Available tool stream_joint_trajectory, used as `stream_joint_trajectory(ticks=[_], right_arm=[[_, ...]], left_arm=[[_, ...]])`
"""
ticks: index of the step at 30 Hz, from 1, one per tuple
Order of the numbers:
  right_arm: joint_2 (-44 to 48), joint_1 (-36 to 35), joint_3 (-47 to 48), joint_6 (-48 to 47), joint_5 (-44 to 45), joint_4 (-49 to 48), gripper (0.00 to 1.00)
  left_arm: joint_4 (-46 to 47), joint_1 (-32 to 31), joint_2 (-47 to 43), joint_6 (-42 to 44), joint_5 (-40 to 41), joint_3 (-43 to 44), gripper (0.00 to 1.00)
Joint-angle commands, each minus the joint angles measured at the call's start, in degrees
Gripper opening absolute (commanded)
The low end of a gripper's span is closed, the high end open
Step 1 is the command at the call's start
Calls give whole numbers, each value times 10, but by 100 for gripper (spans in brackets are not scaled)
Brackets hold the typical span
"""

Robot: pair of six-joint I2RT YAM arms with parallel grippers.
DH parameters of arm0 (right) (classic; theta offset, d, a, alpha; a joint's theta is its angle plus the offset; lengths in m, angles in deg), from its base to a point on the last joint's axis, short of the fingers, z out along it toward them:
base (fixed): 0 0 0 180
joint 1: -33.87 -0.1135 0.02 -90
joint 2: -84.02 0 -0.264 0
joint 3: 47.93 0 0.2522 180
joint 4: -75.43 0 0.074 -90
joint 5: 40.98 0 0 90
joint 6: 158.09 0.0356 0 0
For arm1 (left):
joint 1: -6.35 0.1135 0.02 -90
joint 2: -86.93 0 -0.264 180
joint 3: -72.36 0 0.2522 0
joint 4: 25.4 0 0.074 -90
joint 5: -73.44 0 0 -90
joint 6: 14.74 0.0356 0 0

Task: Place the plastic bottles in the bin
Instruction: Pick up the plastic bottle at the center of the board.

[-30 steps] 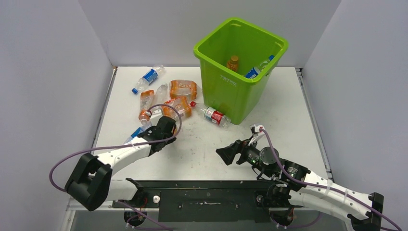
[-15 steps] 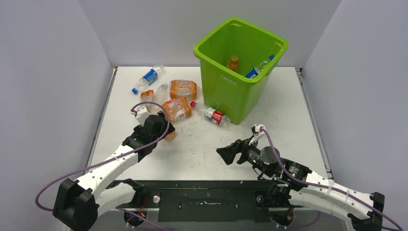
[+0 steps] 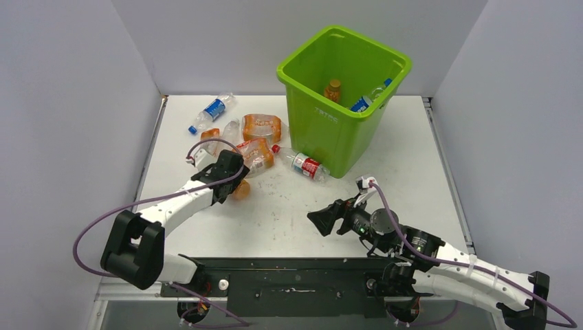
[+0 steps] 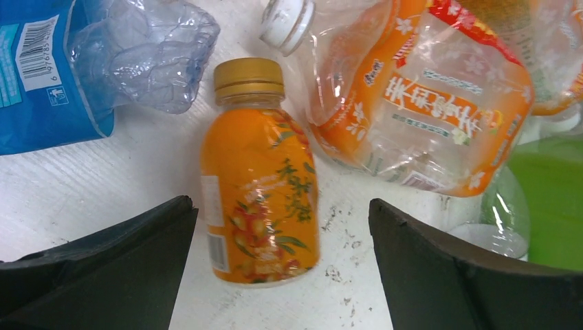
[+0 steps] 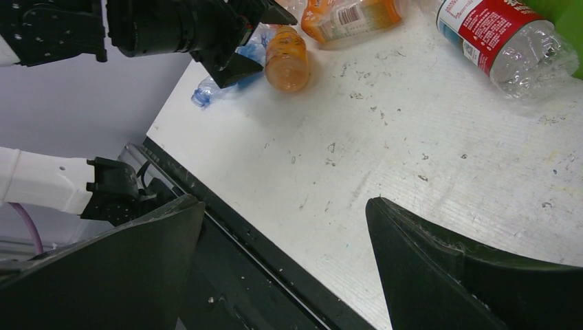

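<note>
A small orange bottle with a gold cap lies on the table, its base between the fingers of my open left gripper, untouched by either. From above, that bottle sits just right of the left gripper. More plastic bottles lie beyond: a blue-labelled one, three orange-tinted ones and a red-labelled one against the bin. The lime-green bin stands at the back with bottles inside. My right gripper hangs open and empty near the front edge.
A crushed blue-labelled bottle and a big orange-tinted bottle crowd either side of the small orange one. Grey walls close in left, right and back. The black base rail runs under the right gripper.
The left gripper has opened from shut, and the left arm has swung and shifted slightly toward the pile, so the small orange bottle now lies between its fingers. The right arm has barely moved.
</note>
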Motion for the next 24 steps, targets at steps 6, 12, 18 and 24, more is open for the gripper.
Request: stream_joint_trajectory(ticks=[6, 12, 18, 24], right_arm=[[16, -7, 20, -1, 8, -15, 91], [15, -8, 20, 0, 7, -18, 91], [18, -10, 31, 0, 1, -13, 91], [12, -13, 76, -15, -34, -14, 91]], left_arm=[[46, 20, 63, 5, -22, -14, 94], [93, 24, 83, 31, -48, -29, 67], [94, 0, 0, 78, -76, -37, 42], [132, -83, -234, 258, -144, -42, 33]])
